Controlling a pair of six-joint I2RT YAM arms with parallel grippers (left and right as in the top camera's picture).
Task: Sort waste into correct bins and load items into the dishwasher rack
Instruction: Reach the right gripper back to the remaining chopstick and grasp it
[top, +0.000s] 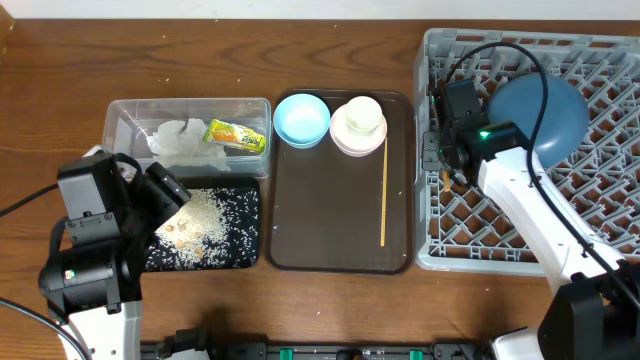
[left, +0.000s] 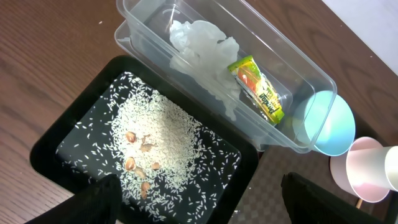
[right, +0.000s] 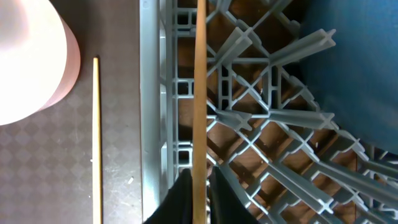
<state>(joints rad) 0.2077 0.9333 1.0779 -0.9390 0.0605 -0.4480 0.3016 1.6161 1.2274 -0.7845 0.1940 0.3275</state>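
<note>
The dishwasher rack (top: 610, 200) is seen at the right of the table, with the dark blue bowl-plate (top: 545, 110) leaned tilted in its lattice near the far side. The brown serving tray (top: 320, 220) is placed just left of the rack. Left of that tray, the clear tub (top: 130, 115) is set at the far side and the black tray (left: 62, 155) directly in front of it, the two touching or nearly so.

On the far end of the serving tray, the light blue bowl (top: 301, 119) and the pale pink bowl (top: 352, 147) are stood side by side; the cream cup (top: 362, 115) is nested in the pink one. The crumpled napkin (left: 202, 46) and the green-yellow wrapper (left: 258, 87) are contained in the clear tub, the wrapper beside the napkin. The rice grains with food bits (left: 155, 130) are heaped in the black tray.

The left gripper (left: 199, 186) is held above the black tray, its jaws spread wide with nothing between them. The right gripper (right: 200, 186) is closed on one held chopstick (right: 200, 81), which is aligned along the rack's lattice just inside its left wall; contact with the rack cannot be told. The second chopstick (top: 383, 195) is left lying flat on the serving tray, parallel to its right edge.
</note>
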